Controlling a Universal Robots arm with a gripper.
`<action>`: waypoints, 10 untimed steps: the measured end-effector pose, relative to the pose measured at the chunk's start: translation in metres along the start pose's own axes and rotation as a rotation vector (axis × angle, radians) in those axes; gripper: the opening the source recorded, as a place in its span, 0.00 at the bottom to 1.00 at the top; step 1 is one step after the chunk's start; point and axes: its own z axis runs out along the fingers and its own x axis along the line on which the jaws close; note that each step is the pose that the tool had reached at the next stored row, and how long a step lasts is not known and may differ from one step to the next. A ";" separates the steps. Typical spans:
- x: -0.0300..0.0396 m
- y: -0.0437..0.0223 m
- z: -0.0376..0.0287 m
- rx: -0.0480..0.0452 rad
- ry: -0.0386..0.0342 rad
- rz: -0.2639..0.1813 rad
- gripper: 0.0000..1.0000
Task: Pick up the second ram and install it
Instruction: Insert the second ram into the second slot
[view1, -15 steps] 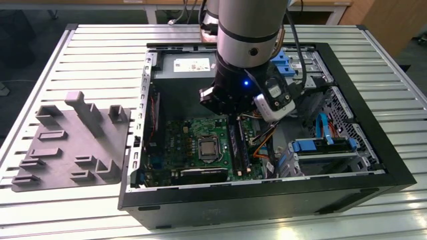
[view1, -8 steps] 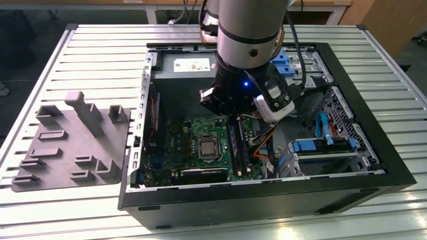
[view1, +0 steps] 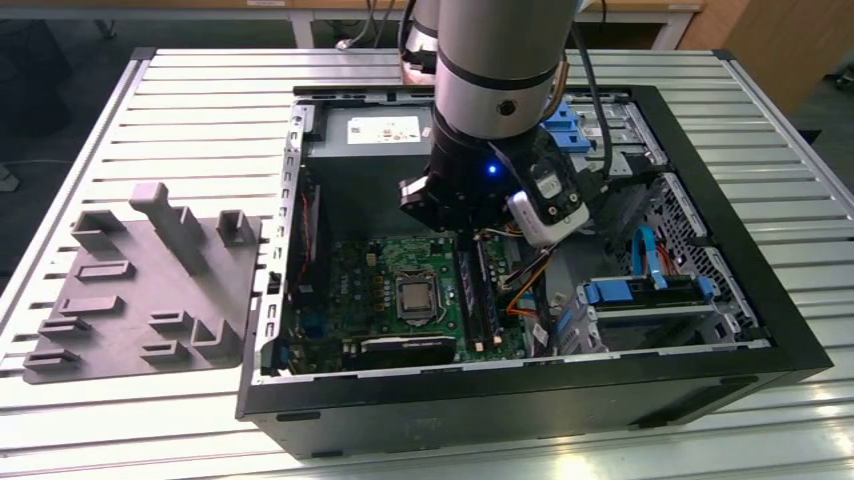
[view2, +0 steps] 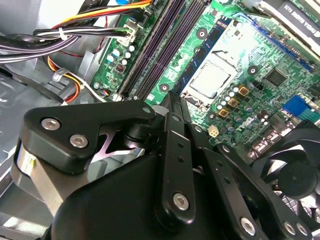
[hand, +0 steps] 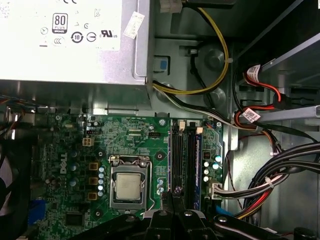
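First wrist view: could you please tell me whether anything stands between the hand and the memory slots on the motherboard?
Nothing visible does. The hand hangs right over one end of the long black memory slots. The cables run beside the slots at the motherboard's edge, not across them.

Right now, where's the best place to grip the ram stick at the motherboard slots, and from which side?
Take the ram stick by its long upper edge near mid-length, pinching the two flat faces, coming straight down. It seems to stand on edge along the motherboard slots, with cables close beside, so a sideways approach looks blocked.
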 end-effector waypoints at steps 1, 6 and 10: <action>-0.0002 0.0000 0.0001 0.0000 0.0000 0.001 0.11; -0.0009 -0.0001 0.0010 -0.0001 -0.0003 0.005 0.11; -0.0015 -0.0002 0.0024 0.0001 -0.0005 0.008 0.11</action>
